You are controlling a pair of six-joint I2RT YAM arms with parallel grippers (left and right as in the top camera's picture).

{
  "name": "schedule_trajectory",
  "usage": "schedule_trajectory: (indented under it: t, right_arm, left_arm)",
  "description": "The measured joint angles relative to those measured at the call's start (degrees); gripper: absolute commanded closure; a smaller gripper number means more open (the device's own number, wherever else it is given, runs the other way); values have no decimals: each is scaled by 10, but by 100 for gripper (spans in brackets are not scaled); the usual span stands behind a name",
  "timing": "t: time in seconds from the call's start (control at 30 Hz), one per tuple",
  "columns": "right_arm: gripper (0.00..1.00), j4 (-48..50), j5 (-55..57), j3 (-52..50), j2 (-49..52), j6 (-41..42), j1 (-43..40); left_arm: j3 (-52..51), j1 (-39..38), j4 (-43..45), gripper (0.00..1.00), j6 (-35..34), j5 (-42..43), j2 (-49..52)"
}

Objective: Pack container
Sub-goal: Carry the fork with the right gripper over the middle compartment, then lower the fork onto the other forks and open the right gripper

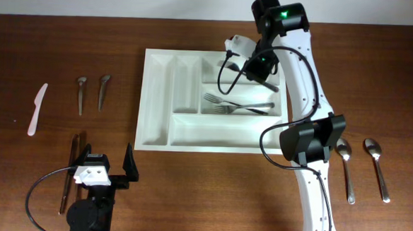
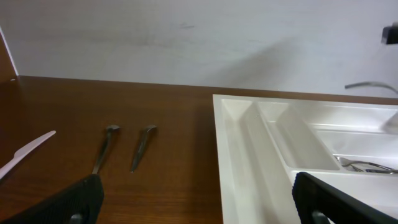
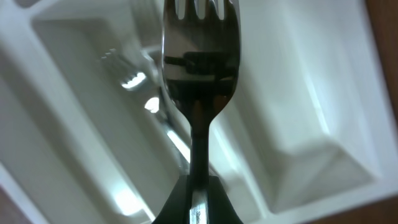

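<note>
The container (image 1: 158, 99) is a white compartment tray at the table's middle; it also fills the right of the left wrist view (image 2: 249, 149). Two forks (image 1: 239, 103) lie in its middle long compartment. My right gripper (image 1: 262, 67) hangs over the tray's back right part, shut on the handle of a metal fork (image 3: 200, 68). In the right wrist view that gripper (image 3: 198, 199) pinches the handle, tines pointing away over the tray (image 3: 311, 93) and the lying forks (image 3: 134, 78). My left gripper (image 1: 106, 165) stands open near the front left, just left of the tray; its fingers (image 2: 68, 202) are wide apart with nothing between them.
A white plastic knife (image 1: 37, 109) and two small metal utensils (image 1: 81, 95) (image 1: 103, 91) lie on the left. Dark-handled cutlery (image 1: 69, 172) lies beside the left gripper. Two spoons (image 1: 345, 169) (image 1: 377, 167) lie right of the right arm.
</note>
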Motion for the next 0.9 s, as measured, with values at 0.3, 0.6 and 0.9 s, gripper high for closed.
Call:
schedule_trajectory:
  t: [0.3,0.6,0.9]
  right_arm:
    - [96,0,-46,-21,0,-34,8]
    - [85,0,-56,-32,0,-101,8]
    - [76,0,-57,-88,0,-160,8]
  left_arm:
    - [0,0,0,1,0,0,0]
    - [0,0,0,1,0,0,0]
    - [0,0,0,1,0,0,0]
